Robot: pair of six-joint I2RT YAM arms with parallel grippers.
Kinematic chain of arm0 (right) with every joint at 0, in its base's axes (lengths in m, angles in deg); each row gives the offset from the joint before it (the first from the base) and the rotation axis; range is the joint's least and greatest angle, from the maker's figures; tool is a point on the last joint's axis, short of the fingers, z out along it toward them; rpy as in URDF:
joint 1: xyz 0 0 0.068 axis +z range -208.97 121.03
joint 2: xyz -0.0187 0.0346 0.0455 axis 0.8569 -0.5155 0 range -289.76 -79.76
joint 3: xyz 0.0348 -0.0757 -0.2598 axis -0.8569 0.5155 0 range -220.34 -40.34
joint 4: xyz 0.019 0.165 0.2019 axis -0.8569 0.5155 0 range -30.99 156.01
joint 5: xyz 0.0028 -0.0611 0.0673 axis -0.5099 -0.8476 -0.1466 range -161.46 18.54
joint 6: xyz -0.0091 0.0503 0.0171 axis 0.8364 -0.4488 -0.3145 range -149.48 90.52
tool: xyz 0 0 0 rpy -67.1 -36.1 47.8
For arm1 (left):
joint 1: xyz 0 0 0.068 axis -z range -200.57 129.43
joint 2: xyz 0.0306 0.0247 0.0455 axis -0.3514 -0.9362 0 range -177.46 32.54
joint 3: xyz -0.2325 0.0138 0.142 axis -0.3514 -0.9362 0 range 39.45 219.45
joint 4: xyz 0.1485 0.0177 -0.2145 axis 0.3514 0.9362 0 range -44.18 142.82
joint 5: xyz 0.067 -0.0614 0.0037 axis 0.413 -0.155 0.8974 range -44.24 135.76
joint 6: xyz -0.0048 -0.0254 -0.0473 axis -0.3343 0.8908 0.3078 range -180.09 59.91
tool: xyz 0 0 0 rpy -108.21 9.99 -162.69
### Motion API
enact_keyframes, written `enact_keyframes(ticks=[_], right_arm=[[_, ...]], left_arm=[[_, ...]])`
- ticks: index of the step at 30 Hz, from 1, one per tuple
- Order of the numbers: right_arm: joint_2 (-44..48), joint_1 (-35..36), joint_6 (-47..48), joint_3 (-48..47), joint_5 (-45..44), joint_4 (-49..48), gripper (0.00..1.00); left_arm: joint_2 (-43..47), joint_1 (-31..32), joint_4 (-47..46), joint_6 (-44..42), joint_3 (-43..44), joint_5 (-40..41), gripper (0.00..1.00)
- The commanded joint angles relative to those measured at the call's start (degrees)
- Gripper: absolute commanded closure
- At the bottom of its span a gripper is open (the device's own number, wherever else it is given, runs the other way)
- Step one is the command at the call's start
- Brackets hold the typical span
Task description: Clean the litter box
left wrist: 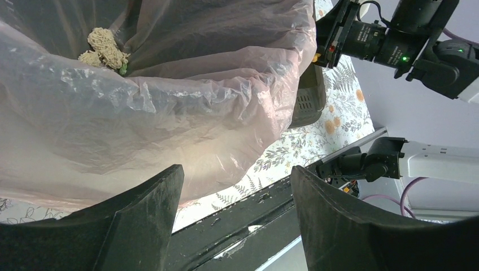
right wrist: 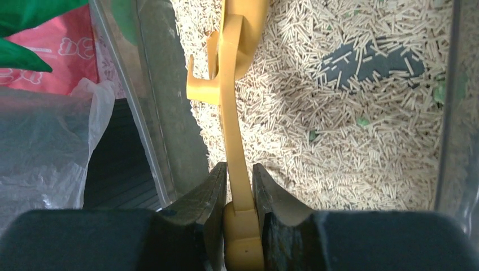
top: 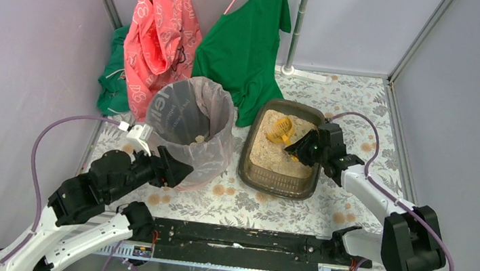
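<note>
The litter box (top: 277, 185), a dark translucent tray of beige litter, sits at centre right on the floral mat. My right gripper (top: 301, 152) hangs over its right side, shut on the handle of the yellow scoop (top: 280, 130), whose head lies on the litter at the far end. In the right wrist view the fingers (right wrist: 240, 178) pinch the scoop handle (right wrist: 233, 113) above pellet litter (right wrist: 339, 141) with a bare dark patch (right wrist: 367, 59). My left gripper (top: 182, 170) stands open beside the bagged bin (top: 190, 126), holding nothing; its jaws (left wrist: 234, 180) are wide apart.
The bin's clear bag (left wrist: 169, 101) holds a few litter clumps (left wrist: 104, 48). Pink and green clothes (top: 164, 31) hang at the back behind the bin. A white pole (top: 296, 26) stands at the rear. Grey walls close in both sides.
</note>
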Motion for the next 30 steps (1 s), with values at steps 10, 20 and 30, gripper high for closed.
enact_keyframes(ticks=[10, 20, 30], right_arm=[[-10.61, -3.26, 4.67, 5.66, 6.82, -20.51, 1.0], [-13.53, -3.43, 3.97, 4.91, 7.75, -21.21, 1.0], [7.96, -3.44, 2.79, 8.9, -7.18, -12.07, 1.0]], left_arm=[[-0.41, 0.35, -2.57, 1.28, 0.39, -0.86, 0.23], [-0.4, 0.33, -2.83, 1.67, 0.03, -1.07, 0.23], [-0.68, 0.31, -3.65, 2.03, -1.05, -1.5, 0.23]])
